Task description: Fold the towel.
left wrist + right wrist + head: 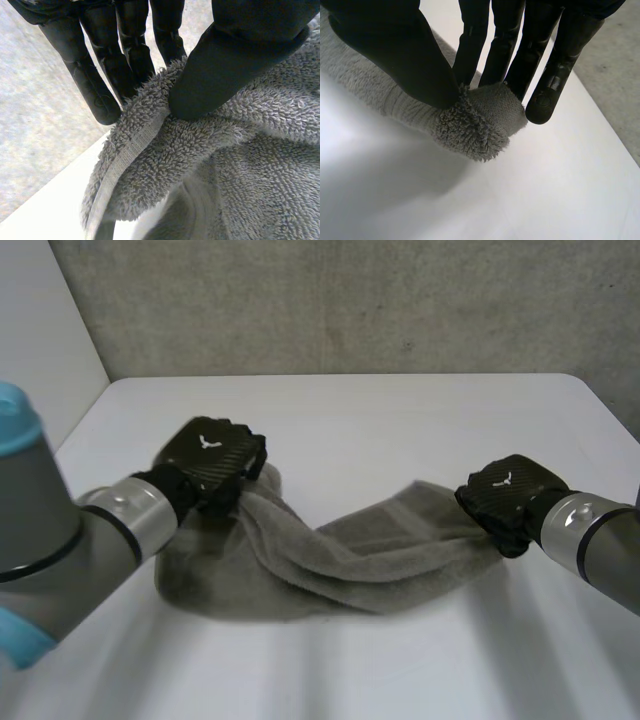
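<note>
Towel (340, 560): mid-tabletop (400, 420), lying crosswise. Left hand (210, 462): pinching its left end, toward the left edge. Right hand (505, 495): pinching its right end, near the right edge.

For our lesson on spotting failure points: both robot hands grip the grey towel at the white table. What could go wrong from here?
1. The right hand pinches only a small tuft at the end of the towel; a pull might slip it free.
2. The towel sags bunched and creased between the hands, so a fold made now would likely come out uneven.
3. Cloth droops below the left hand, which pinches the hemmed edge, and could drag on the table.
</note>
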Available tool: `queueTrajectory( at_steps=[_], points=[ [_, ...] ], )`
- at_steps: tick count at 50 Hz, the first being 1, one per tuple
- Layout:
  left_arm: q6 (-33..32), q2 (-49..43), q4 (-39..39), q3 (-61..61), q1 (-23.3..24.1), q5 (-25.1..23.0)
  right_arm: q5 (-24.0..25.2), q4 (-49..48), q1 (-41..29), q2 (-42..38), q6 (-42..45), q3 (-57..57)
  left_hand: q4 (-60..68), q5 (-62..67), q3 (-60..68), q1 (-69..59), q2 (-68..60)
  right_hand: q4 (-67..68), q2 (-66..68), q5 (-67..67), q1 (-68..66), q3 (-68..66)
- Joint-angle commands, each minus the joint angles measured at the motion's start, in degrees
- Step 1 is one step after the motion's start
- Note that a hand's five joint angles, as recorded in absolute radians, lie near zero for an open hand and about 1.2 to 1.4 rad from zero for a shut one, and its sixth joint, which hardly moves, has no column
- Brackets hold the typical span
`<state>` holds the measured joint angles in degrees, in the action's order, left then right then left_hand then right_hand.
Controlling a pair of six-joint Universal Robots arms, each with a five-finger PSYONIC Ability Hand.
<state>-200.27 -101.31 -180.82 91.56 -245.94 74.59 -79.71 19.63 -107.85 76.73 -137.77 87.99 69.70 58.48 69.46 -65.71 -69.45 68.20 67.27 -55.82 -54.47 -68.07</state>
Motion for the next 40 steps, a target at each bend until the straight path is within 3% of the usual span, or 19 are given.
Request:
queueTrajectory(
  at_steps=[1,5,7,8,10,12,13,16,20,25,30,35,40],
  points=[
    [-4.59,0.61,5.13,-1.2,0.28,1.52,-0.01,-1.67,-1.66,-2.8,-0.38,-7.64,10.3,11.52,10.54,-14.29,-10.55,11.8,12.73,-14.18,-25.53,-11.93],
    [-7.76,-4.6,5.04,-6.04,0.46,3.28,-0.36,-8.87,-3.59,-6.66,-5.21,-13.69,10.3,11.52,10.54,-14.29,-10.55,11.8,12.73,-14.18,-25.53,-11.93],
    [-9.95,-9.58,4.96,-15.3,0.9,7.91,-0.8,-12.69,-4.48,-8.26,-7.43,-16.89,10.3,11.52,10.54,-14.29,-10.55,11.8,12.73,-14.18,-25.53,-11.93],
    [-9.96,-9.61,4.95,-15.36,0.9,7.94,-1.84,-16.61,-5.0,-9.48,-9.61,-20.02,10.3,11.52,10.54,-14.29,-10.55,11.8,12.73,-14.18,-25.53,-11.93],
    [-9.96,-13.89,3.65,-27.94,0.99,12.84,-3.35,-21.3,-5.18,-10.37,-11.38,-23.22,10.3,11.52,10.54,-14.29,-10.55,11.8,12.73,-14.18,-25.53,-11.93],
    [-9.7,-15.57,1.98,-34.97,0.99,14.77,-6.84,-32.49,-5.18,-11.25,-14.27,-28.2,10.3,11.52,10.54,-14.29,-10.55,11.8,12.73,-14.18,-25.53,-11.93],
    [-9.17,-16.54,0.49,-40.96,0.99,16.27,-6.86,-32.55,-5.18,-11.25,-14.29,-28.22,10.3,11.52,10.54,-14.29,-10.55,11.8,12.73,-14.18,-25.53,-11.93],
    [-7.85,-16.9,-1.37,-46.47,0.99,16.99,-8.53,-43.05,-5.27,-10.82,-15.42,-29.63,10.3,11.52,10.54,-14.29,-10.55,11.8,12.73,-14.18,-25.53,-11.93],
    [-3.47,-16.29,-5.23,-53.41,0.9,17.43,-8.53,-49.59,-5.27,-9.94,-15.87,-28.59,10.3,11.52,10.54,-14.29,-10.55,11.8,12.73,-14.18,-25.53,-11.93],
    [-2.23,-14.35,-4.63,-49.81,0.9,17.25,-5.9,-46.97,-5.18,-9.49,-15.87,-25.24,10.3,11.52,10.54,-14.29,-10.55,11.8,12.73,-14.18,-25.53,-11.93],
    [-2.4,-11.98,-2.34,-31.32,0.99,16.9,4.28,-37.16,-4.39,-10.19,-15.26,-17.44,10.3,11.52,10.54,-14.29,-10.55,11.8,12.73,-14.18,-25.53,-11.93],
    [-2.75,-11.72,-2.43,-15.8,1.07,16.64,6.76,-25.79,-4.39,-10.55,-12.18,-11.79,10.3,11.52,10.54,-14.29,-10.55,11.8,12.73,-14.18,-25.53,-11.93],
    [-2.84,-11.63,-3.04,-5.25,1.34,16.64,6.59,-10.0,-1.59,-10.29,0.71,-4.08,10.3,11.52,10.54,-14.29,-10.55,11.8,12.73,-14.18,-25.53,-11.93]
  ],
)
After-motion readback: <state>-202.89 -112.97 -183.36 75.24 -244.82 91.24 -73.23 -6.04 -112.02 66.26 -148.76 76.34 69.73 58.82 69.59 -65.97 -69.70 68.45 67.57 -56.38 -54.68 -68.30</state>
